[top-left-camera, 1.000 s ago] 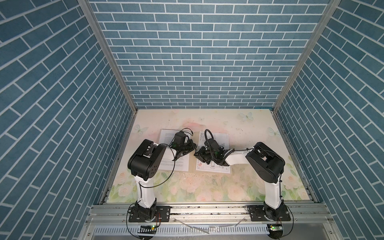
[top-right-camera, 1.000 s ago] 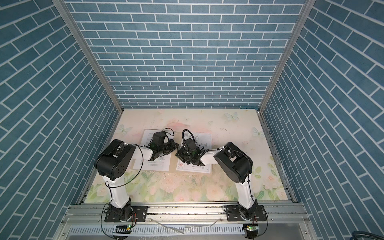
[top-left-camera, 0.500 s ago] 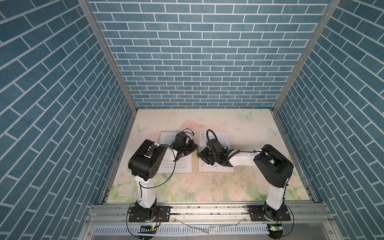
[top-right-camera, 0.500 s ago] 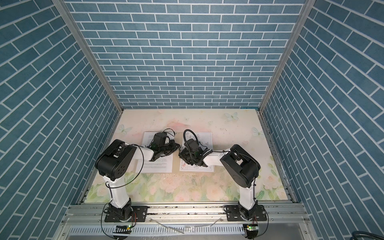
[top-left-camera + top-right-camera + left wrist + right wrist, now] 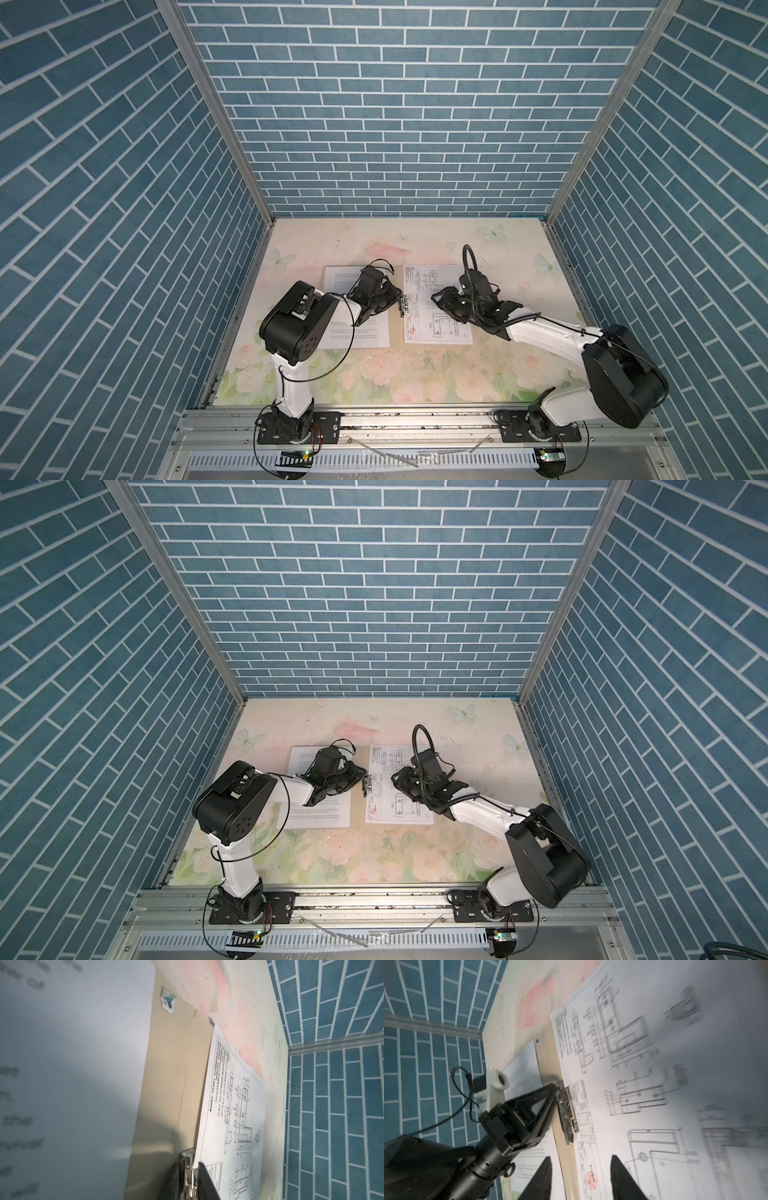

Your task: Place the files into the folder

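My left fingers (image 5: pixel 394 300) are a small way apart and straddle the metal clip (image 5: pixel 188 1167) on the middle band of the folder (image 5: pixel 172 1084). In the left wrist view a thin gap shows between the clip and one finger, so I log them as slightly open with nothing gripped. My right fingers (image 5: pixel 437 300) are spread wide and empty. In the right wrist view both tips are dark wedges with bare paper and card between them; whether they touch the paper I cannot tell. The drawing sheet (image 5: pixel 432 332) lies flat directly beneath my right fingers and runs on past their tips up to the clip. Its edge lies over the folder just beside my left fingertips. The text sheet (image 5: pixel 361 336) lies flat beneath and behind my left fingers, its inner edge also over the folder. Only a tan band of folder shows, between the two sheets, running on ahead of my left fingers. How far the card reaches under either sheet I cannot tell. A small torn sticker (image 5: pixel 168 1002) sits on that band, well ahead of my left fingers. The two sets of fingers point toward each other, near but apart, with the clip at the left set. Everything rests on the flowered table (image 5: pixel 415 374).
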You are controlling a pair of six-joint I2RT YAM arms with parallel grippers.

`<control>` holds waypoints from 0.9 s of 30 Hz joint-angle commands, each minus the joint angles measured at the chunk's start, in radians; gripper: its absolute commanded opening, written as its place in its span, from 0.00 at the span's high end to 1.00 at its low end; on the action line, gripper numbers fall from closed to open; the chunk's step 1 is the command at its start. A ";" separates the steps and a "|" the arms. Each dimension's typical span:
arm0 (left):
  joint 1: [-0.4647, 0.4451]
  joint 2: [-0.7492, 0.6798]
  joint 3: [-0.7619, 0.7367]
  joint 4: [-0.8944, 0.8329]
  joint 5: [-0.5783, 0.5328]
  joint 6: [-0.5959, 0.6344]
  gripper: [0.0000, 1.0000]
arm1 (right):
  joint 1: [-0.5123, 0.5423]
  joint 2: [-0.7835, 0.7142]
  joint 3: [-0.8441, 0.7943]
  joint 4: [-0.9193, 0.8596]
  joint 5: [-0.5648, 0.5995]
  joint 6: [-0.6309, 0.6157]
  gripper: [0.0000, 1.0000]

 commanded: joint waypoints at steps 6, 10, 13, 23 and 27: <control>-0.040 -0.102 0.051 -0.337 -0.135 0.108 0.35 | -0.169 -0.154 -0.111 -0.160 0.108 -0.355 0.14; -0.041 -0.200 0.059 -0.477 -0.212 0.185 0.16 | -0.244 -0.120 -0.137 -0.078 0.032 -0.406 0.10; -0.041 -0.286 0.064 -0.592 -0.276 0.258 0.00 | -0.292 -0.060 -0.146 0.009 -0.059 -0.419 0.10; 0.053 -0.581 -0.055 -0.914 -0.435 0.474 0.00 | -0.331 0.126 -0.126 0.163 -0.232 -0.419 0.14; 0.175 -0.678 -0.128 -0.941 -0.397 0.540 0.00 | -0.333 0.172 -0.119 0.192 -0.255 -0.406 0.15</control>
